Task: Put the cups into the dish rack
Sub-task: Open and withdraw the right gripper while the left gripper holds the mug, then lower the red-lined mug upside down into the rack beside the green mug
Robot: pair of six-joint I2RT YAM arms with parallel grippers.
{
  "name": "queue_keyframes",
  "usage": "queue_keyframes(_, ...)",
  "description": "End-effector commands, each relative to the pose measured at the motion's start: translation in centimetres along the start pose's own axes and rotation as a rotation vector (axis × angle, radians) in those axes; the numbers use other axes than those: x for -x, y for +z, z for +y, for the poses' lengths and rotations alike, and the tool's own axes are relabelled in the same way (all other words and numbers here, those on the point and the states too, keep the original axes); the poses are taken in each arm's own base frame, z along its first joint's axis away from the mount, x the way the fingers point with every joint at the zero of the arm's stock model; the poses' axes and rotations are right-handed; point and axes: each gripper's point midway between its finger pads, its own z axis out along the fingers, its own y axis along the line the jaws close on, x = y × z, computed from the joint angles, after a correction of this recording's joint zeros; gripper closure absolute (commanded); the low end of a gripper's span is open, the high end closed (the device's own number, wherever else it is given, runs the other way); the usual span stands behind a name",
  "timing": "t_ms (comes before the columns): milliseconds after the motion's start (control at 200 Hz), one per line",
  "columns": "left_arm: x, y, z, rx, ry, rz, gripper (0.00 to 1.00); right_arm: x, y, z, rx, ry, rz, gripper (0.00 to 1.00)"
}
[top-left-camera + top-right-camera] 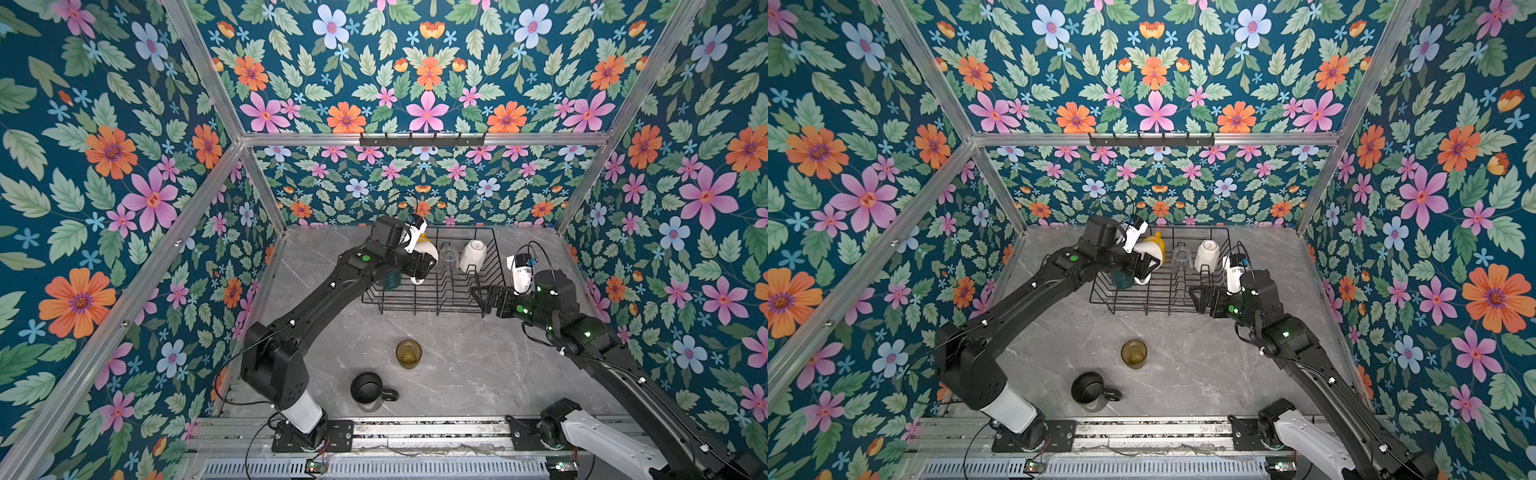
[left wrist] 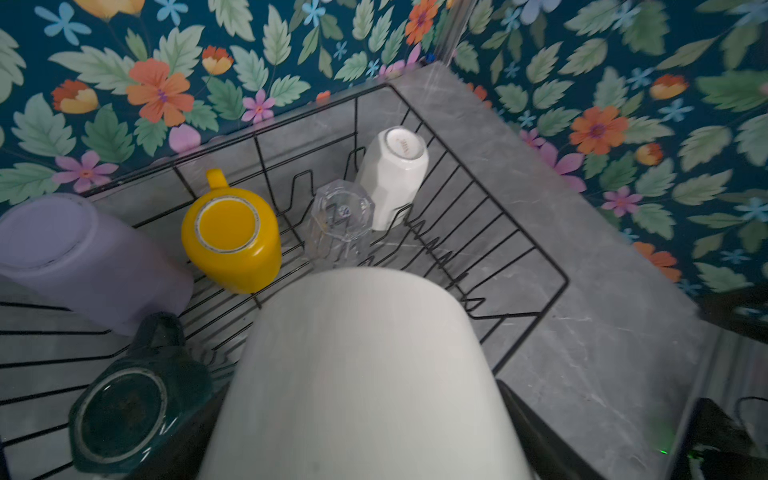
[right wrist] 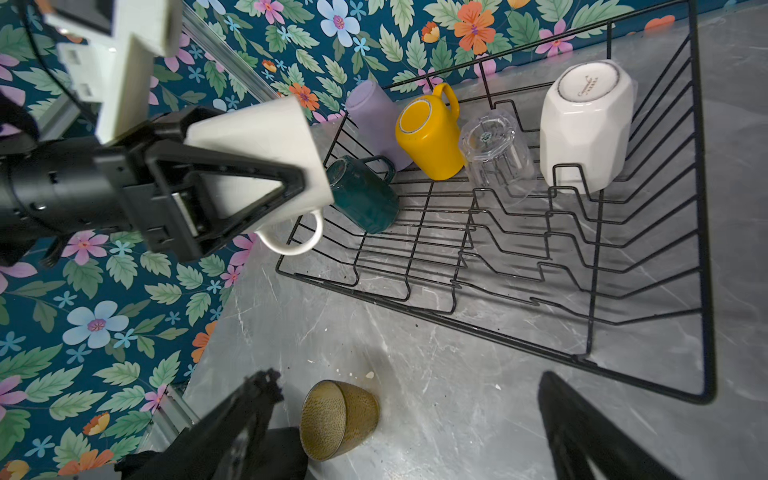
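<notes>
My left gripper [image 1: 424, 266] is shut on the cream-white mug [image 2: 365, 374], holding it tilted over the left part of the black wire dish rack [image 1: 436, 309]. Upside down in the rack are a lilac tumbler [image 2: 83, 257], a yellow mug [image 2: 232, 237], a clear glass [image 2: 340, 224] and a white faceted mug [image 2: 395, 174]. A teal mug [image 2: 133, 407] stands there upside down too. The amber glass [image 1: 409, 353] and the black mug [image 1: 368, 387] stand on the table in front. My right gripper [image 3: 407, 378] hangs open and empty at the rack's front right corner.
The grey marble table [image 1: 478, 365] is closed in by floral walls on three sides. A metal rail [image 1: 415, 432] carrying both arm bases runs along the front edge. The rack's right half [image 3: 582, 270] holds the clear glass and the white faceted mug among upright prongs.
</notes>
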Motion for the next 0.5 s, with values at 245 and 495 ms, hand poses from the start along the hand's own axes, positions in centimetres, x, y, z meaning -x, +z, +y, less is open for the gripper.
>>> queue_keyframes(245, -2.3, 5.1, 4.1, 0.29, 0.078, 0.212, 1.0, -0.4, -0.2, -0.4, -0.011, -0.008, -0.008, 0.01)
queue_keyframes(495, -4.3, 8.1, 5.8, 0.357, 0.099, 0.304, 1.0, -1.0, -0.2, -0.7, -0.01, 0.004, -0.001, 0.01)
